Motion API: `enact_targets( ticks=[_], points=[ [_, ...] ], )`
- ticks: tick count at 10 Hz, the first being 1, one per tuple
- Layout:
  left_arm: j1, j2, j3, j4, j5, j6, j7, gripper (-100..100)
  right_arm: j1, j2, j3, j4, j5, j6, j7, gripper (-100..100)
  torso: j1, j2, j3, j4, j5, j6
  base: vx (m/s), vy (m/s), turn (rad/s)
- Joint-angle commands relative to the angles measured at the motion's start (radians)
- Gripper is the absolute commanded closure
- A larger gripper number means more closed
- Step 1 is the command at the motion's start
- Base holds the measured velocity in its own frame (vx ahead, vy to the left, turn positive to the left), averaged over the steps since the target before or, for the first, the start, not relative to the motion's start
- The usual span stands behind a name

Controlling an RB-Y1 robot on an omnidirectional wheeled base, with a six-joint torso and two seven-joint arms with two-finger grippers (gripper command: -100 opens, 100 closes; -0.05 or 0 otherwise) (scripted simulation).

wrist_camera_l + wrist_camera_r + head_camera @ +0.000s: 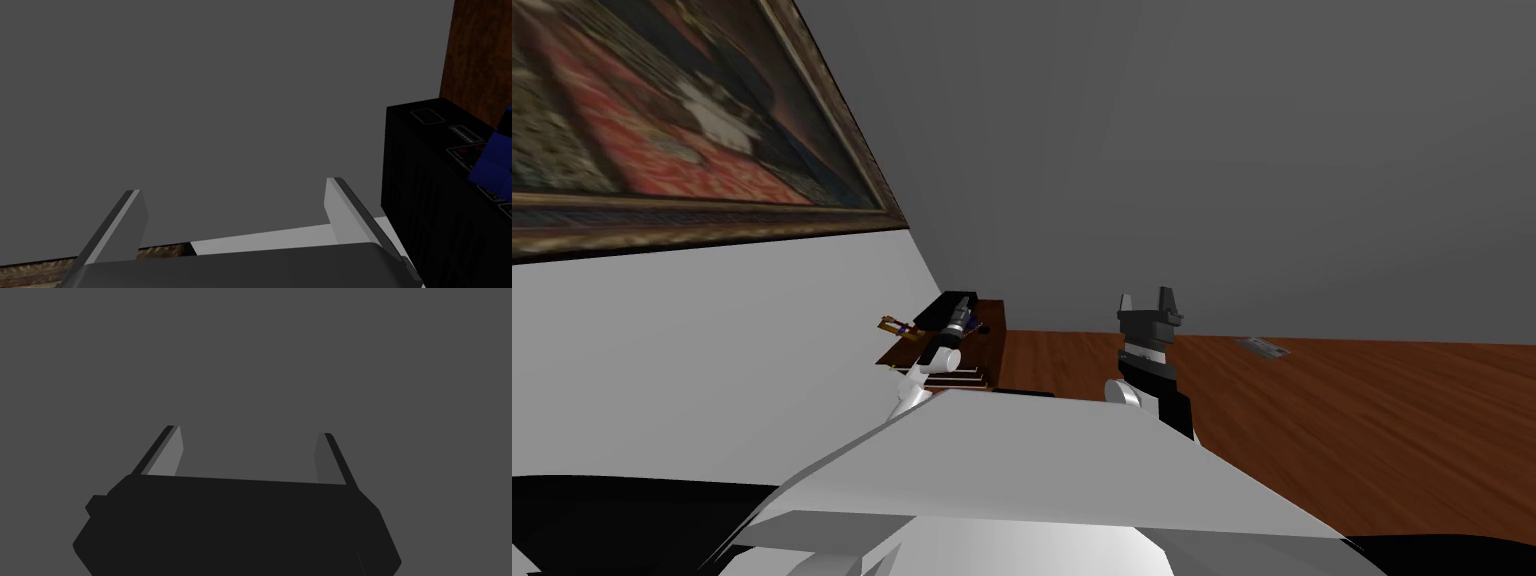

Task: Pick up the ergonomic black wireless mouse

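- Big grey wall (pixel 1212 150) straight ahead, with a white wall (pixel 712 330) on my left carrying a huge framed painting (pixel 662 110).
- Brown wooden floor (pixel 1362 430) runs off to my right.
- Small brown desk (pixel 990 345) is pushed up against the white wall, close to the room corner.
- Black box (pixel 425 200) with little panels on top sits at the desk's far end. A blue thing (pixel 492 160) is resting on its top, but I can't tell what it is.
- Right gripper (pixel 1147 296) is held up over the floor, well apart from the desk. Its fingers are spread with nothing between them.
- Left gripper (pixel 233 187) is out over the desk just beside the black box, pointing at the grey wall, blades wide apart and empty.
- Black mouse (pixel 984 328): best I can tell, it's the tiny dark blob near the desk's right edge, just beside the left gripper. It's too small to be sure.
- Small flat grey thing (pixel 1263 347) lies on the floor near the grey wall.
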Motion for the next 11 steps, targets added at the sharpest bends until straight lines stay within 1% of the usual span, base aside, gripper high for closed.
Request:
enact_targets(
  ticks=[1,2,3,4,5,6,7,8,9,10,11],
  points=[
    [-0.03,0.015,-0.002,0.05,0.033,0.05,-0.033,-100,0.0,0.0,0.0,0.0,0.0,0.0,0.0,0,0.0,0.0,0.0,0.0,0.0,0.0,0.065,-0.064,0.006],
    [-0.03,0.015,-0.002,0.072,0.033,0.058,-0.033,-100,0.0,0.0,0.0,0.0,0.0,0.0,0.0,0,0.0,-0.001,0.0,0.0,0.0,0.0,0.052,-0.052,0.006],
    [-0.03,0.015,-0.002,0.075,0.033,0.058,-0.033,-100,0.0,0.0,0.0,0.0,0.0,0.0,0.0,0,0.0,0.0,0.0,0.0,0.0,0.0,0.018,-0.022,0.002],
    [-0.053,0.028,-0.004,0.111,0.062,0.105,-0.061,-100,0.0,0.0,0.0,0.0,0.0,0.0,0.0,0,0.002,0.002,0.001,0.0,0.0,0.0,0.044,-0.038,0.005],
    [-0.053,0.028,-0.004,0.133,0.062,0.105,-0.061,-100,0.0,0.0,0.0,0.0,0.0,0.0,0.0,0,0.001,0.001,0.001,0.0,0.0,0.0,0.05,-0.041,0.005],
    [-0.077,0.04,-0.007,0.172,0.091,0.142,-0.09,-100,0.0,0.0,0.0,0.0,0.0,0.0,0.0,0,0.001,0.001,0.0,0.0,0.0,0.0,0.086,-0.057,0.014],
    [-0.077,0.04,-0.007,0.192,0.091,0.153,-0.09,-100,0.0,0.0,0.0,0.0,0.0,0.0,0.0,0,0.0,-0.002,-0.001,0.0,0.0,0.0,0.078,-0.049,0.006],
    [-0.099,0.052,-0.009,0.229,0.12,0.193,-0.118,-100,0.0,0.0,0.0,0.0,0.0,0.0,0.0,0,0.001,-0.001,-0.001,0.0,0.0,0.0,0.094,-0.067,0.006],
    [-0.099,0.052,-0.009,0.25,0.12,0.201,-0.118,-100,0.0,0.0,0.0,0.0,0.0,0.0,0.0,0,0.0,-0.002,-0.001,0.0,0.0,0.0,0.079,-0.053,0.011],
    [-0.121,0.064,-0.013,0.282,0.149,0.238,-0.145,-100,0.0,0.0,0.0,0.0,0.0,0.0,0.0,0,0.0,-0.002,-0.001,0.0,0.0,0.0,0.088,-0.035,0.018],
    [-0.121,0.064,-0.013,0.309,0.149,0.249,-0.145,-100,0.0,0.0,0.0,0.0,0.0,0.0,0.0,0,0.001,-0.002,-0.001,0.0,0.0,0.0,0.062,-0.032,0.003]
  ],
)
